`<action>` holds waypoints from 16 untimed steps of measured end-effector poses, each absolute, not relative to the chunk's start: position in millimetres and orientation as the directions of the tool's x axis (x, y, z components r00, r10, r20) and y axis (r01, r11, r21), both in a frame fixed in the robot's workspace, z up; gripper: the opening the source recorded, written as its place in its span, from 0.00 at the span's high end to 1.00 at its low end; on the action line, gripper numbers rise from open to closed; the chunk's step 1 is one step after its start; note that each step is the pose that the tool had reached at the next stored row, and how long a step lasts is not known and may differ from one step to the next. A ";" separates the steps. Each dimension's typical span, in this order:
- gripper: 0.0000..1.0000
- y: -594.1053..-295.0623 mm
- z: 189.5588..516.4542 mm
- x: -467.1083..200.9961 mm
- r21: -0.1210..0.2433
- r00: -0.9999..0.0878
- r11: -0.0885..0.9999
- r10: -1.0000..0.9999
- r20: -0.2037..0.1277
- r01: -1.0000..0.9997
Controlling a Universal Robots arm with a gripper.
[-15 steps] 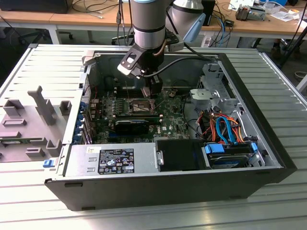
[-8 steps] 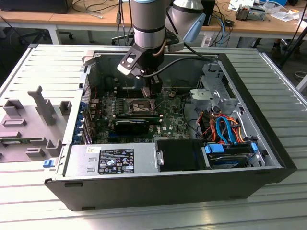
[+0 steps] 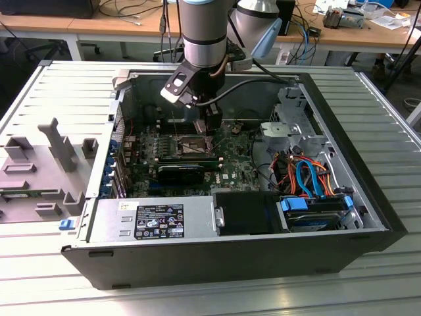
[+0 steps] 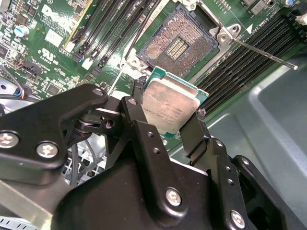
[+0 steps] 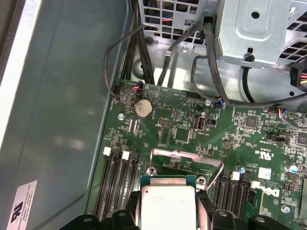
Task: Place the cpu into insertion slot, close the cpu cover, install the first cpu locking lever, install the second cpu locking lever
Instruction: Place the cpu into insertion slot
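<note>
While the fingers (image 4: 194, 134) grip the cpu (image 4: 170, 108) | insertion slot (image 4: 180, 45) uncovered — pins exposed | inside open case (image 3: 230, 260)

The place looks like a robotics lab or electronics workshop. An opened computer case (image 3: 217, 257) lies on a slotted metal bench (image 3: 66, 85) beside grey fixtures (image 3: 59, 141). A robot arm (image 3: 204, 33) reaches in, and behind stand wooden desks (image 3: 99, 27) strewn with cables (image 3: 125, 10).

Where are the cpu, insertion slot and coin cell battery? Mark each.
cpu (image 4: 170, 108): second wrist view, centre of metal top.
insertion slot (image 4: 178, 45): second wrist view, centre of recess.
coin cell battery (image 5: 143, 108): first wrist view, centre of face.
</note>
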State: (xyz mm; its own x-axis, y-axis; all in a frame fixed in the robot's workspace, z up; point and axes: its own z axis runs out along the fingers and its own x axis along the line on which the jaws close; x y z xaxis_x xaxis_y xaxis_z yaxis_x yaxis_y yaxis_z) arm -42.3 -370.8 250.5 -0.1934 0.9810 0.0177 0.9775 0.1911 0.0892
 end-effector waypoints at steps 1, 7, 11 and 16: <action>0.45 -370.9 250.5 -42.3 0.089 -0.192 0.190 0.981 0.018 0.978; 0.45 -370.9 250.5 -42.3 0.089 -0.186 0.184 0.982 0.018 0.979; 0.45 -370.9 250.4 -42.3 0.089 -0.180 0.178 0.983 0.018 0.980; 0.45 -370.8 250.3 -42.3 0.089 -0.175 0.172 0.984 0.018 0.981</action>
State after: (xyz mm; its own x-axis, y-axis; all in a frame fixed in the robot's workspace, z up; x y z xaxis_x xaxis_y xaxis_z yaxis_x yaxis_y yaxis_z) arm -42.3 -370.8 250.3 -0.1747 0.9845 0.0177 0.9810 0.1725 0.0892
